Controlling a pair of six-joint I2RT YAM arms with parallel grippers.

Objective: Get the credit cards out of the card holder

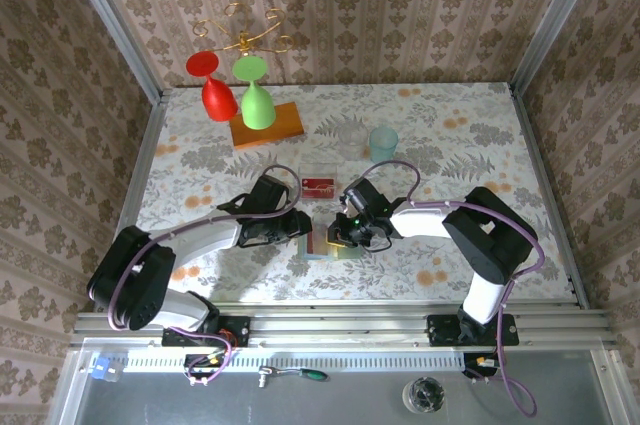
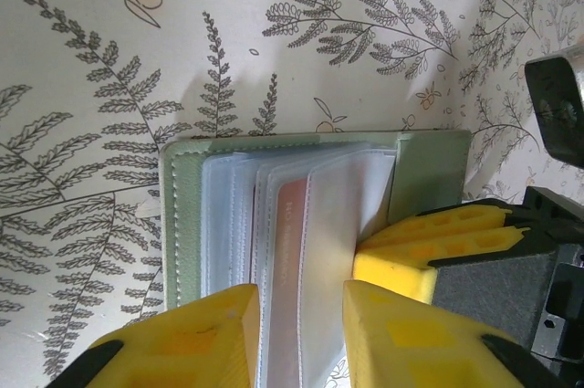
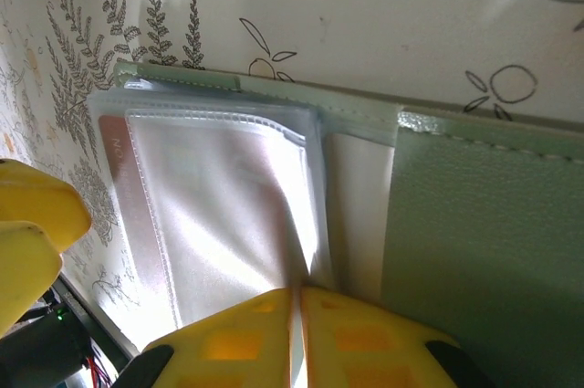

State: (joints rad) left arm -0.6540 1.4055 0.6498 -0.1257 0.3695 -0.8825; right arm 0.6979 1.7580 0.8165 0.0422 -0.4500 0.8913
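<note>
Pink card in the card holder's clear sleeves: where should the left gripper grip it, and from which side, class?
Pinch the pink card's exposed strip across its flat faces, coming from the left gripper's side, likely the sleeves' open edge. The right gripper clamps a card holder sleeve beside it.

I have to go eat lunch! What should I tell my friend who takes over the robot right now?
Left hand: open, fingers either side of the card holder's clear pockets.
Right hand: shut on one clear pocket of the card holder.
Done: at least one red card lies in the clear plastic box beyond the holder.
Left to do: a reddish card sits in a pocket; pull it out, then check the other pockets.
</note>
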